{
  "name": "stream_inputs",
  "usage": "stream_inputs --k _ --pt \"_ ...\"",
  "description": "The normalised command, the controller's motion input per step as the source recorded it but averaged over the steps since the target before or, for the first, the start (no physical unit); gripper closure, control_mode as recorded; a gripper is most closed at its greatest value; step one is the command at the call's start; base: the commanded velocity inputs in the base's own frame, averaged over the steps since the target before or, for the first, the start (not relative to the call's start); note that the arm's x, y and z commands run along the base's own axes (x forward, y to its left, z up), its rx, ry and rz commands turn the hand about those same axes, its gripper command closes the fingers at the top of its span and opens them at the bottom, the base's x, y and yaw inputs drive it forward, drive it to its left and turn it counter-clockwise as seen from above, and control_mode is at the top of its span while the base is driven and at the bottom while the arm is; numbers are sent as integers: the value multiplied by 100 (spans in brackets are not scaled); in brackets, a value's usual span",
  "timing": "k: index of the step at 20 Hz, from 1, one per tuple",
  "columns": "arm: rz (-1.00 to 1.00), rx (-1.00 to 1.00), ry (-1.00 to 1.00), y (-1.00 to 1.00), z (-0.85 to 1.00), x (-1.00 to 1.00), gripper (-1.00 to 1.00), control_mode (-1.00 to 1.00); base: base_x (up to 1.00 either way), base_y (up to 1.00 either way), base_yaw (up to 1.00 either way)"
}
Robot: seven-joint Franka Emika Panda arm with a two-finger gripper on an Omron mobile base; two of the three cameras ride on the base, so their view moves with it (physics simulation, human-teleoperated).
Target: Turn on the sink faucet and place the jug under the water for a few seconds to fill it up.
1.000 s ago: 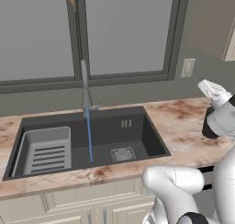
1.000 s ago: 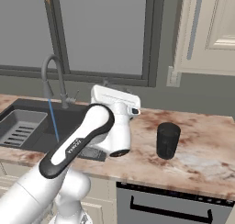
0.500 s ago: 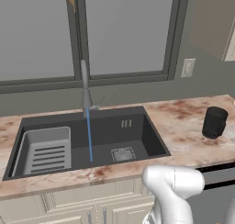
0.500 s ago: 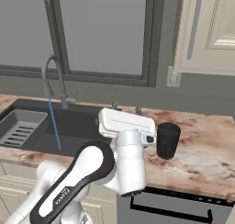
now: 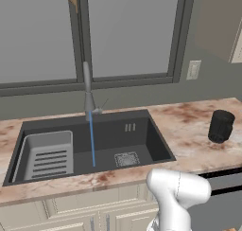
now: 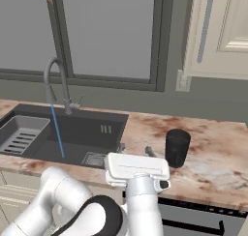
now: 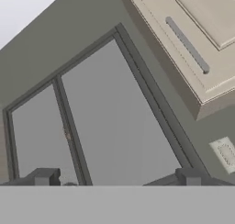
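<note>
Jug (image 6: pixel 177 147) stands upright on the worktop (image 6: pixel 213 157) right of the sink (image 6: pixel 97 128) — well apart from the running water (image 6: pixel 57 131). Claw (image 6: pixel 134 151), wide and empty, sits just left of it, fingers pointing away toward the window.

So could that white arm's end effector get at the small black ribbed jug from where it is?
Probably yes: the small black ribbed jug stands alone on the marble counter, and the open end effector hangs just beside it.

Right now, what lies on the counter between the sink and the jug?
Nothing: in the left base view, bare marbled counter runs from the sink to the jug.
</note>
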Motion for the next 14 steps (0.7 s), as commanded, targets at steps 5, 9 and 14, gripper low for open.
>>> stream_inputs --k 5,9,14 --pt "0 -9 1 -6 -64 -18 -100 -100 0 0 0" --pt "-5 -2 0 -16 -35 -1 -100 -100 0 0 0" --pt "-15 0 0 0 -22 19 -100 -100 0 0 0"
